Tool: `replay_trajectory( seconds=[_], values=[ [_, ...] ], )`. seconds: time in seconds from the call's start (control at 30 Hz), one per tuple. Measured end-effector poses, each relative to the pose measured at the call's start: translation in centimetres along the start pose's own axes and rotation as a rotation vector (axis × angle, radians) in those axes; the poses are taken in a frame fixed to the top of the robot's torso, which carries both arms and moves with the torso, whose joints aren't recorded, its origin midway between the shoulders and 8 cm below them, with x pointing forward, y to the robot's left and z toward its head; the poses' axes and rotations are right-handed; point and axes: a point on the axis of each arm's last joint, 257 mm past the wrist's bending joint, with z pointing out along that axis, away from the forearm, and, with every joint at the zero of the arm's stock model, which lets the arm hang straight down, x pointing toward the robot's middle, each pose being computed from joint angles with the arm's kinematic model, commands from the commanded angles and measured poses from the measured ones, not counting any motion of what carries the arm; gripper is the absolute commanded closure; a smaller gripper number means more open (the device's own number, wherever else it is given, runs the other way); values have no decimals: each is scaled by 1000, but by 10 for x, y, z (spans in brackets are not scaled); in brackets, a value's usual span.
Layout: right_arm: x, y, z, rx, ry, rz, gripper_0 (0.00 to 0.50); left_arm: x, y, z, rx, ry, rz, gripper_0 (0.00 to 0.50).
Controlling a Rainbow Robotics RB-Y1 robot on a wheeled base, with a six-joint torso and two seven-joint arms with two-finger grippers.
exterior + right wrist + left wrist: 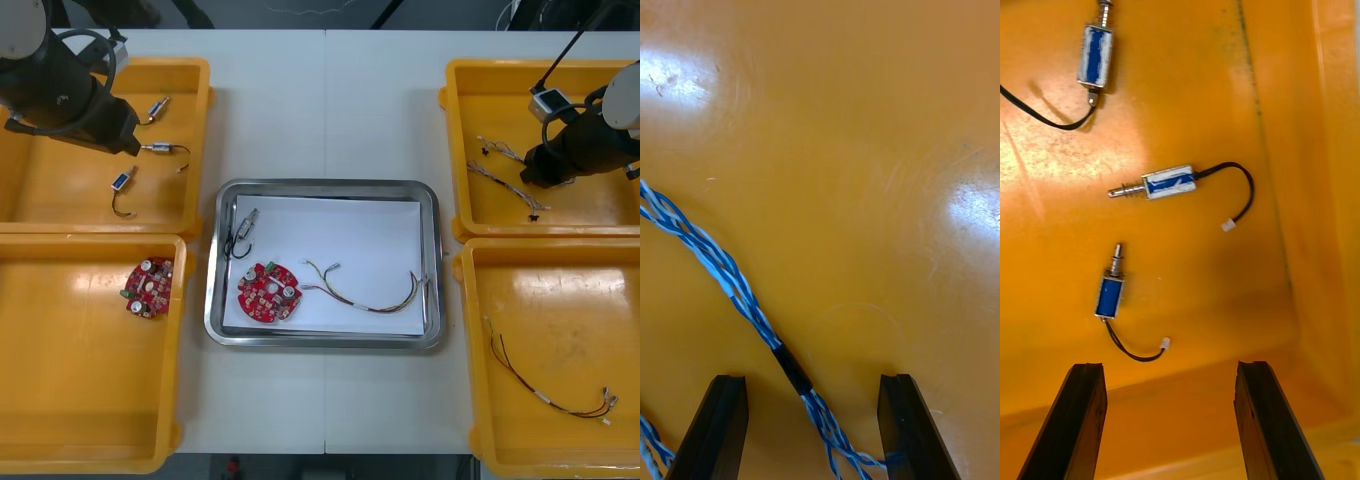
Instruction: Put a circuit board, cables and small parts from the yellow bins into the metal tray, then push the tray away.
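Left of the metal tray [327,190]: far yellow bin [190,68] with three small metal parts [1169,182], left gripper [1171,367] above them, fingers apart and empty; near yellow bin [80,380] with one circuit board [149,286]. In the tray: a small part on a black lead [245,228], a second circuit board [267,293], a red and yellow cable [370,290]. Right of the tray: far bin [480,75], right gripper [812,379] low inside it, fingers apart either side of a twisted blue and white cable [726,274], not clamped; near bin [560,300] with one loose cable [550,385].
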Motion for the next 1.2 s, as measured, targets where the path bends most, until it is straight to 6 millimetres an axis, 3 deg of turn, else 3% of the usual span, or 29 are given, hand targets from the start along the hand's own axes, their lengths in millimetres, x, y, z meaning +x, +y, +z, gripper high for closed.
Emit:
replay_trajectory(
  seconds=[0.13, 0.2, 0.27, 0.3, 0.33, 0.6, 0.97, 1.2],
  values=[
    [0, -1, 2, -8, 0, 20, 0, -4, 12, 8, -14, -7, 58, 0],
    [0, -1, 2, -11, 1, 26, 52, -5, 17, 13, -16, -11, 135, 0],
    [-1, 0, 2, -17, -4, 33, 234, -5, 21, 18, -16, -12, 218, 0],
    [-3, 0, 2, -21, -10, 38, 406, -5, 23, 20, -17, -13, 251, 0],
    [-4, 1, 3, -26, -16, 44, 500, -4, 26, 23, -17, -12, 274, 0],
    [-9, 0, 4, -36, -38, 45, 500, -1, 43, 45, -22, -19, 234, 0],
    [0, 9, -3, -59, 23, 16, 500, 13, 39, 80, -50, 20, 281, 0],
    [1, 24, -21, -81, 83, -51, 500, 15, 36, 89, -61, 24, 307, 0]
  ],
)
